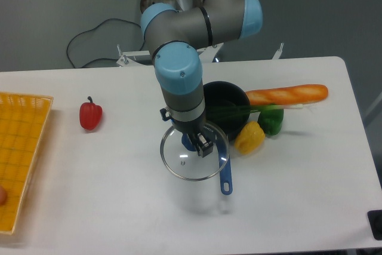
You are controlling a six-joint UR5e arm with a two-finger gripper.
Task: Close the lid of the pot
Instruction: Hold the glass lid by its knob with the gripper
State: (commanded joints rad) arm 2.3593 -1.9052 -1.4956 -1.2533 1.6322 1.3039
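The pot (227,107) is a dark round saucepan at the table's middle, partly hidden by my arm. Its bright blue handle (225,174) runs toward the front edge. The lid (194,154), clear glass with a thin metal rim, hangs in front and to the left of the pot, over the handle. My gripper (197,143) points straight down and is shut on the lid's blue knob. A shadow on the table below the lid suggests it is lifted off the surface.
A yellow pepper (249,137) and a green pepper (272,120) touch the pot's right side. A baguette (287,94) lies behind them. A red pepper (91,115) sits at the left. A yellow basket (21,153) fills the left edge.
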